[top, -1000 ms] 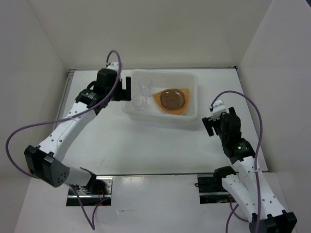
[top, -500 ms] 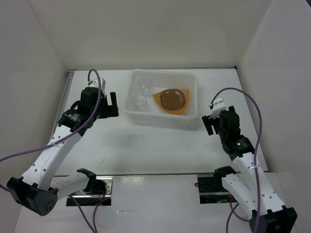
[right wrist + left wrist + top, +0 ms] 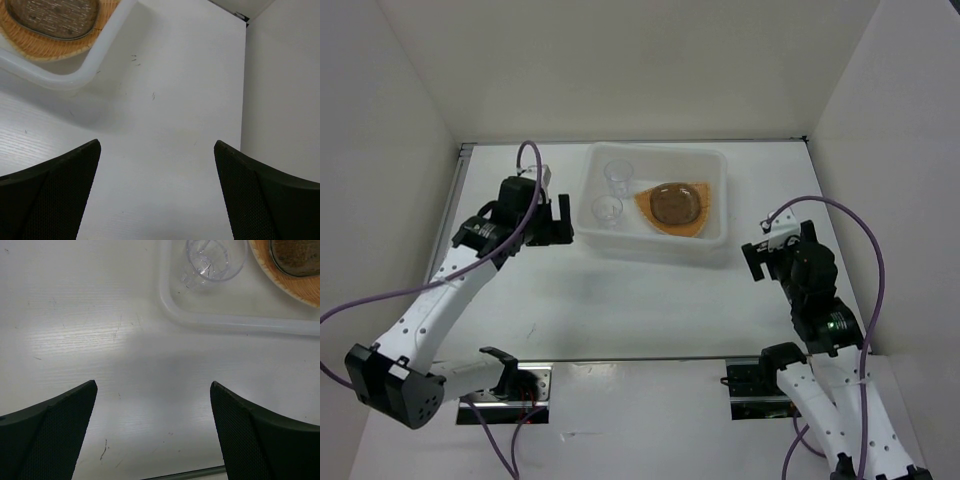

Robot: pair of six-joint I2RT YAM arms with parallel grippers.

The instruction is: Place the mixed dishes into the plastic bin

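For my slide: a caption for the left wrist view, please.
Open left gripper over table, near the plastic bin holding a clear cup.

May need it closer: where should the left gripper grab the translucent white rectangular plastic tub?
Probably the near long rim of the tub, from above, a finger each side: it is thin and raised, and the floor behind it is bare between the small clear plastic cup and the orange woven-look plate.

table (image 3: 620, 300): white | on it: plastic bin (image 3: 655, 246), far centre
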